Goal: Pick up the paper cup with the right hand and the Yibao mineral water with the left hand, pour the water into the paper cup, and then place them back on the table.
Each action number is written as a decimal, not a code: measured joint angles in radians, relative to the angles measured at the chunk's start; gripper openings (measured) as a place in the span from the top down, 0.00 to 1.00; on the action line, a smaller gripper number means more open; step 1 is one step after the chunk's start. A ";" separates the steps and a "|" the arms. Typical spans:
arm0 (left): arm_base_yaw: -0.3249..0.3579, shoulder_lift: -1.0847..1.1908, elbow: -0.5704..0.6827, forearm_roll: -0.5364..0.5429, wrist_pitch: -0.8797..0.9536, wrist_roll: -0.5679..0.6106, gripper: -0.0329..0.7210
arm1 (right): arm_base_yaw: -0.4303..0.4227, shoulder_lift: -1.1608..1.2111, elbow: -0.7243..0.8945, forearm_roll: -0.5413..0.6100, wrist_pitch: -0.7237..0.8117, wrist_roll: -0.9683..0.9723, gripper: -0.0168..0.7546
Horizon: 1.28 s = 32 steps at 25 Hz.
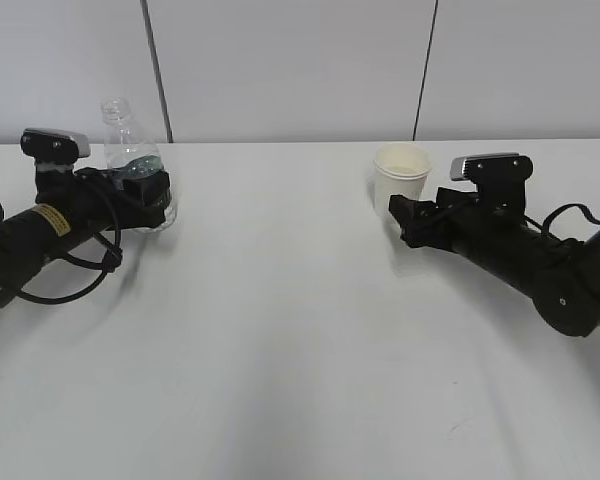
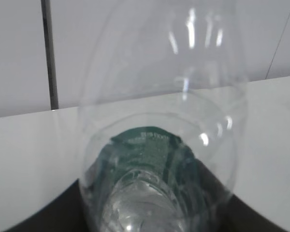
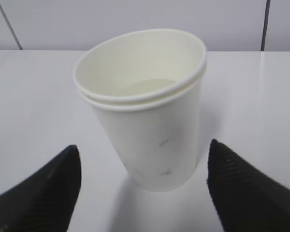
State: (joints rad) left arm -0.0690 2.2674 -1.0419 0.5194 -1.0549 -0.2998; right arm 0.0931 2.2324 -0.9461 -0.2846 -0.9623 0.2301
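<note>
The Yibao mineral water [image 1: 130, 150], a clear capless bottle with a dark green label, stands upright at the back left of the white table [image 1: 280, 340]. My left gripper [image 1: 152, 196] is shut on its lower body. In the left wrist view the bottle [image 2: 159, 121] fills the frame, with the left gripper [image 2: 150, 208] pressed against both its sides. The cream-white paper cup [image 1: 401, 172] stands upright at the back right. My right gripper [image 1: 402, 216] is open just in front of it. In the right wrist view the cup [image 3: 145, 111] sits just beyond the right gripper [image 3: 144, 159], both fingers clear of it.
A pale wall with dark vertical seams [image 1: 155, 60] rises right behind the table's far edge. A black cable [image 1: 75, 280] loops beside the left arm. The cup's rim looks doubled.
</note>
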 joint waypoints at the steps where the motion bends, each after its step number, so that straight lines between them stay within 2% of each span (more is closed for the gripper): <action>1: 0.000 0.000 0.000 0.000 0.000 0.000 0.53 | 0.000 -0.013 0.013 0.002 0.000 -0.002 0.16; 10: 0.000 0.000 0.000 0.000 0.000 0.000 0.50 | 0.000 -0.163 0.143 0.002 0.000 -0.003 0.18; 17: 0.000 0.003 0.000 0.002 0.034 0.000 0.23 | 0.000 -0.277 0.193 0.002 -0.002 -0.003 0.20; 19: 0.000 0.003 0.000 0.001 0.030 0.000 0.19 | 0.000 -0.296 0.197 0.002 -0.002 -0.004 0.20; 32: 0.000 -0.078 0.002 0.002 0.017 0.000 0.17 | 0.000 -0.362 0.202 0.002 0.031 -0.004 0.21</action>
State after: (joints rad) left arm -0.0690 2.1890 -1.0400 0.5209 -1.0384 -0.2998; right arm 0.0931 1.8704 -0.7438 -0.2829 -0.9314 0.2259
